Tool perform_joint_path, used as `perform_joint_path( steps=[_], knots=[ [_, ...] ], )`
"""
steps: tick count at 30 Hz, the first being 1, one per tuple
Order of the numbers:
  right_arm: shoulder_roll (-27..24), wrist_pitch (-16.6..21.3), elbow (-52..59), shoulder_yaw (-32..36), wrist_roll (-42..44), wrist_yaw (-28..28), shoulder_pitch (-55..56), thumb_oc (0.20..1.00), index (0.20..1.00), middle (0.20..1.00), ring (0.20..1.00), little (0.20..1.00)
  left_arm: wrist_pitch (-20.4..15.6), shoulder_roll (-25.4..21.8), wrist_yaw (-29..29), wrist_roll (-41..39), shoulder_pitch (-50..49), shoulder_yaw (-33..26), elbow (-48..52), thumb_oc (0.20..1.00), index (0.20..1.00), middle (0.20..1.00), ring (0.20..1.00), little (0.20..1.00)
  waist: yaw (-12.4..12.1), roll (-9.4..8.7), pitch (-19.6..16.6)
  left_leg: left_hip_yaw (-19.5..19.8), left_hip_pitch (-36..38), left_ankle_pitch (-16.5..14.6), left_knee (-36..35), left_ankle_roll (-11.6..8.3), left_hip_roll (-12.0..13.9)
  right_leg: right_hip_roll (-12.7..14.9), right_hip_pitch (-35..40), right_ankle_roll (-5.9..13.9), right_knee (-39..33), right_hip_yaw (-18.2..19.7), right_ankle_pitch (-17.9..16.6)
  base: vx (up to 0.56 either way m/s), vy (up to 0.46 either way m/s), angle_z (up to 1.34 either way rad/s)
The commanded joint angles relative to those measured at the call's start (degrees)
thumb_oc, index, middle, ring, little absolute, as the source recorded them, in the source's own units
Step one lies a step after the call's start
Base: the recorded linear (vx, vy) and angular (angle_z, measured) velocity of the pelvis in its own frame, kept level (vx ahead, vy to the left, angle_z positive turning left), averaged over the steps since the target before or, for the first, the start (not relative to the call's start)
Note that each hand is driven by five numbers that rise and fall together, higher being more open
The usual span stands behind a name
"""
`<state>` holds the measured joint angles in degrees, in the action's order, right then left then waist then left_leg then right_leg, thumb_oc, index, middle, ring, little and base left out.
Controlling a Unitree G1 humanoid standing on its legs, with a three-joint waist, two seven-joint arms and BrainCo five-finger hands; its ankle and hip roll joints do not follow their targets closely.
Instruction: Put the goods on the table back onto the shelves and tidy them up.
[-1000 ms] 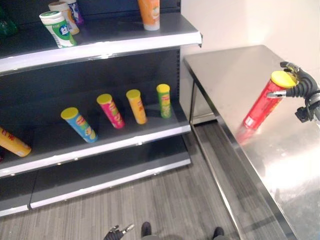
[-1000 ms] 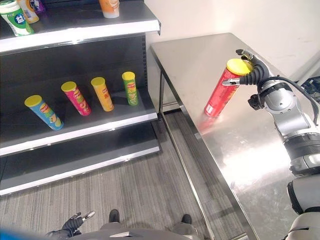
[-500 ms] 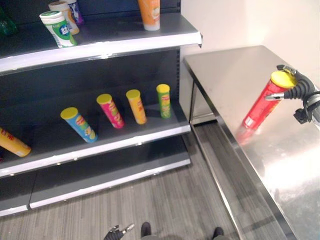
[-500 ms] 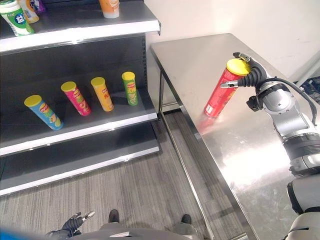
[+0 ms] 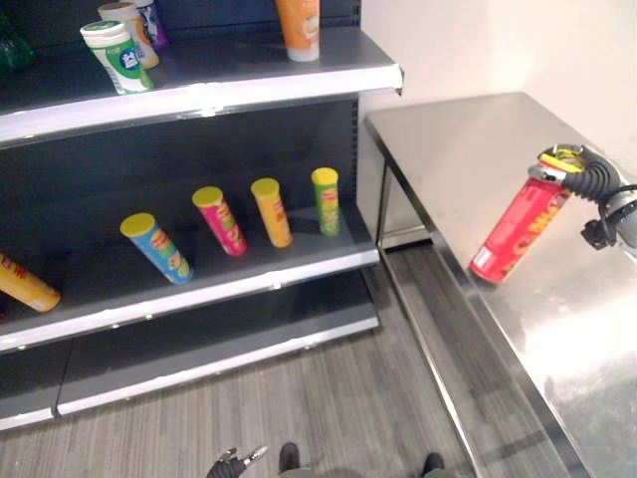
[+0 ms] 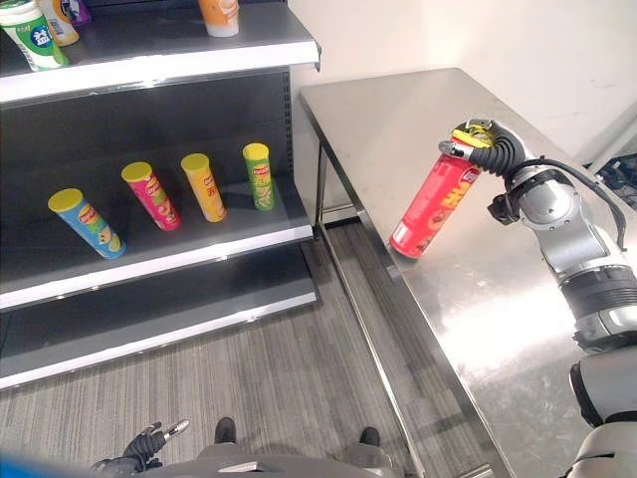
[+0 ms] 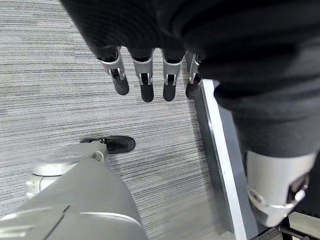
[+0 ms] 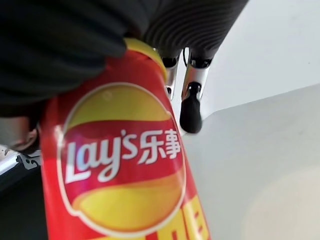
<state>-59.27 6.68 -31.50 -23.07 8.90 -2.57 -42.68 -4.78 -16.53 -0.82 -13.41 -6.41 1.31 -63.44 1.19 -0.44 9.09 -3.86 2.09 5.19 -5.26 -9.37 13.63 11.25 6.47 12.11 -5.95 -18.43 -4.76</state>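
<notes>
A red chip can (image 5: 513,234) with a yellow lid hangs tilted over the steel table (image 5: 468,149), its base near the table's edge beside the shelves. My right hand (image 6: 488,149) is shut on its top, fingers curled over the lid. In the right wrist view the can (image 8: 120,165) lies close against the palm. On the middle shelf (image 5: 249,279) stand a blue can (image 5: 159,249), a pink can (image 5: 221,221), an orange can (image 5: 272,212) and a green can (image 5: 326,201). My left hand (image 7: 145,75) hangs open low over the floor.
The upper shelf (image 5: 199,85) carries a white and green tub (image 5: 117,58), other tubs behind it and an orange can (image 5: 299,28). Another orange can (image 5: 25,284) stands at the middle shelf's far left. A strip of grey floor (image 5: 328,398) separates shelves and table.
My right hand's fingers have closed over the lid, and the red can's base has swung toward the table edge by the shelves. The left hand has not moved.
</notes>
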Motion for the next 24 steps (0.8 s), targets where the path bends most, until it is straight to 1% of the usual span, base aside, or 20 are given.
perform_joint_path(
  steps=[1, 7, 11, 17, 21, 24],
  knots=[
    [0.6, 1.4, -1.0, -0.9, -1.0, 1.1, -5.4, 0.200, 0.200, 0.200, 0.200, 0.200, -0.6, -5.6, 0.2, -1.7, 4.5, 0.3, -1.4, 1.000, 1.000, 1.000, 1.000, 1.000, -0.6, -3.60, 1.2, -0.3, 5.0, -6.8, 0.5, -1.85, -0.6, -4.3, -0.3, -4.15, 2.8, 3.6, 8.8, 0.00, 0.000, 0.00],
    [-1.0, 1.7, 1.3, 1.1, -1.1, 1.8, -3.9, 0.200, 0.200, 0.200, 0.200, 0.200, -0.5, -5.6, 0.3, -1.3, 4.5, 0.0, -1.4, 1.000, 1.000, 1.000, 1.000, 1.000, -0.3, -3.69, 1.2, -0.5, 5.1, -6.8, 0.4, -1.85, -0.6, -4.3, -0.3, -4.09, 2.8, 3.5, 8.7, 0.00, 0.000, 0.00],
    [-3.4, 2.6, 6.9, 5.0, -0.9, 3.3, -1.6, 0.200, 0.200, 0.200, 0.200, 0.200, -0.5, -5.6, 0.2, -0.7, 4.7, -0.4, -1.3, 1.000, 1.000, 1.000, 1.000, 1.000, 0.4, -3.89, 1.1, -0.9, 5.2, -6.9, 0.5, -1.85, -0.6, -4.3, -0.5, -3.96, 2.8, 3.9, 8.7, 0.00, 0.000, 0.00],
    [-7.5, 5.5, 22.1, 14.2, -2.9, 5.7, 5.4, 0.200, 0.200, 0.200, 0.200, 0.200, -0.6, -5.4, 0.0, 0.7, 5.2, -2.0, -0.7, 1.000, 1.000, 1.000, 1.000, 1.000, 2.2, -4.42, 0.5, -2.0, 5.7, -7.7, 0.8, -1.58, -0.6, -4.1, -1.1, -3.44, 2.8, 5.1, 8.3, -0.01, 0.025, -0.01],
    [-9.6, 7.5, 34.3, 22.1, -5.7, 6.4, 12.3, 0.200, 0.200, 0.200, 0.200, 0.200, -0.9, -5.2, -0.4, 2.5, 6.1, -2.6, -0.2, 1.000, 1.000, 1.000, 1.000, 1.000, 3.3, -4.94, -0.4, -2.8, 5.9, -8.3, 0.8, -1.19, -0.9, -3.6, -1.5, -2.94, 2.9, 5.8, 7.9, -0.02, 0.061, -0.04],
    [-10.1, 7.7, 38.1, 23.9, -6.7, 6.4, 14.2, 0.200, 0.200, 0.200, 0.200, 0.200, -1.0, -5.1, -0.8, 2.7, 6.6, -2.6, 0.0, 1.000, 1.000, 1.000, 1.000, 1.000, 3.5, -5.13, -0.7, -3.0, 6.0, -8.5, 0.8, -0.95, -1.2, -3.3, -1.6, -2.76, 3.0, 6.1, 7.6, -0.02, 0.052, -0.14]
  ],
)
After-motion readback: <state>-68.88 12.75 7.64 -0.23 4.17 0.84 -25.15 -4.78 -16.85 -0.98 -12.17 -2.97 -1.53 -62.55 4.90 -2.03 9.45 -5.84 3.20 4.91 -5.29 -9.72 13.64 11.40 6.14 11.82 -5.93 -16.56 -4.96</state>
